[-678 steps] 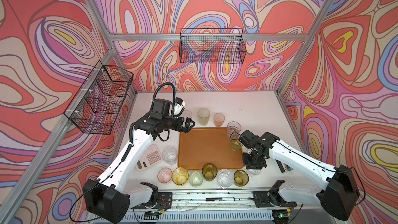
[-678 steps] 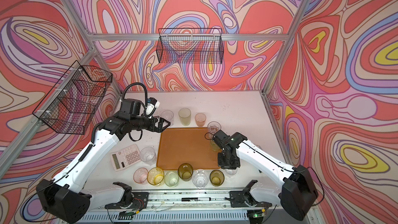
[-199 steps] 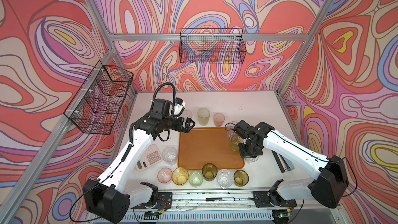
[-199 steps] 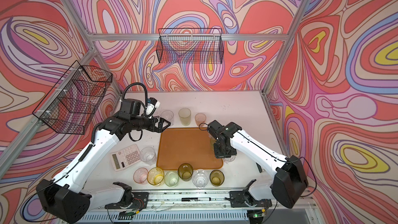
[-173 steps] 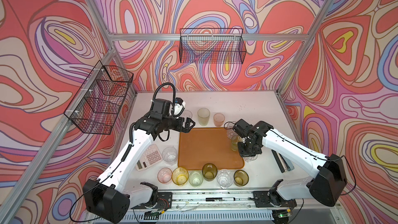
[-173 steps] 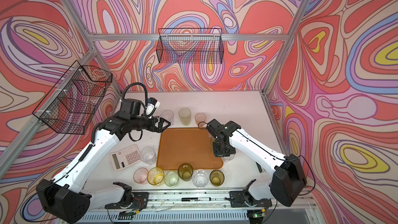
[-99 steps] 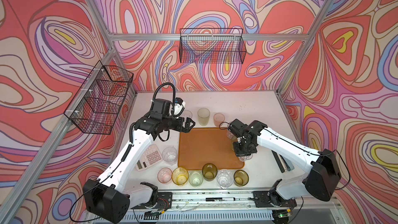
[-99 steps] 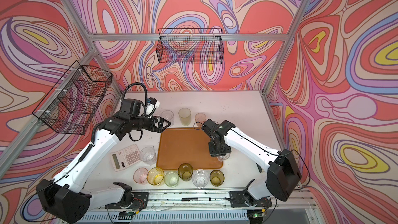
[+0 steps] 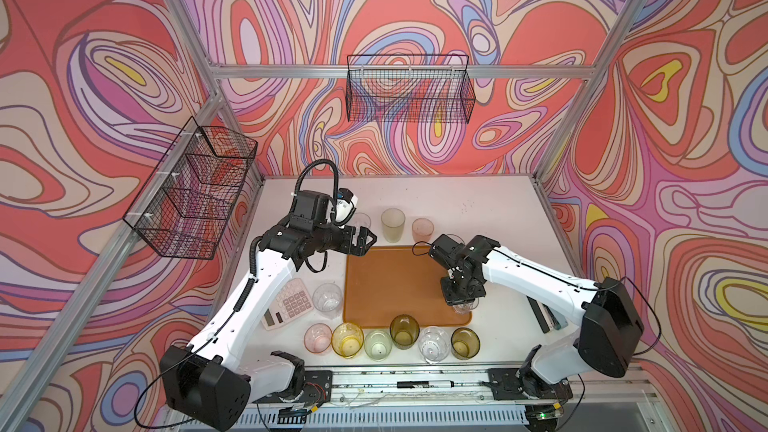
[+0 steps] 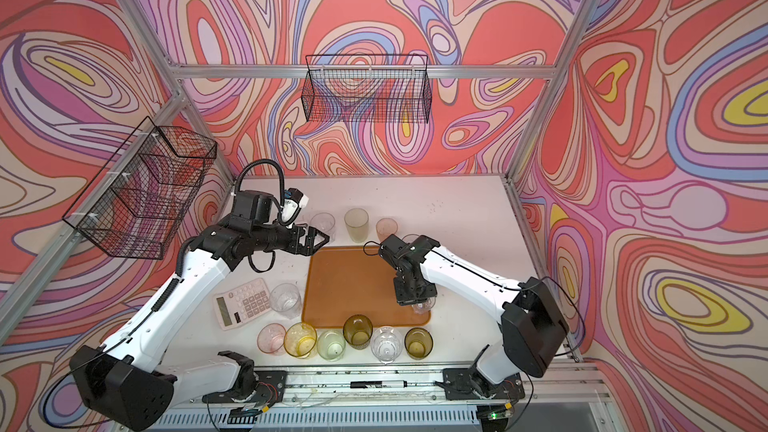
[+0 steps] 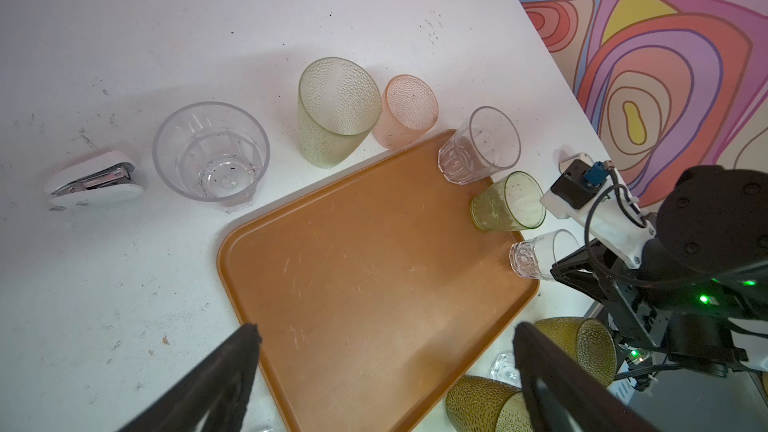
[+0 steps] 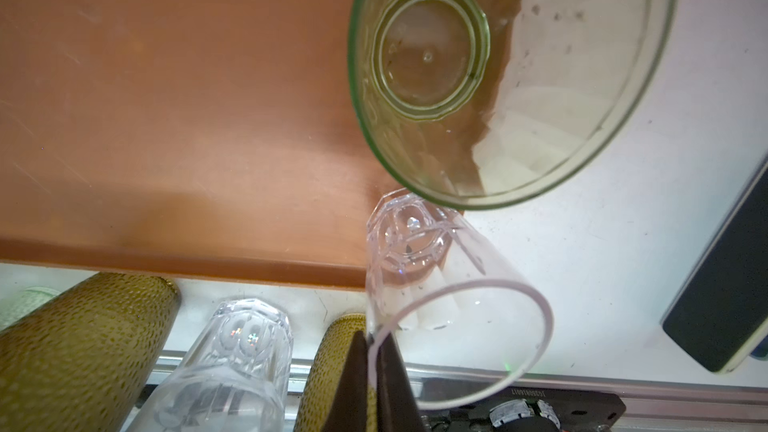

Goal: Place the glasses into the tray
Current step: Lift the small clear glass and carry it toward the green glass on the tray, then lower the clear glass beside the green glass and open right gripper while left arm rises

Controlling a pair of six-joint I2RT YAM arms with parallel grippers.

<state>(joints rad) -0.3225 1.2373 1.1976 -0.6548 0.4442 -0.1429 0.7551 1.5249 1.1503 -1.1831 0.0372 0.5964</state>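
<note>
1. The right claw (image 12: 374, 342) is pinching the rim of a clear glass (image 12: 415, 268), with one finger inside and one outside.
2. In both top views that glass is at the lower right corner of the tray (image 9: 395, 284), right of the frame's centre. I cannot tell whether its base rests on the tray.
3. The left claw (image 9: 368, 243) is spread wide and empty, above the tray's upper left corner.
4. A row of six glasses (image 9: 378, 344) stands on the bench (image 9: 478, 209) along the tray's lower edge.
</note>
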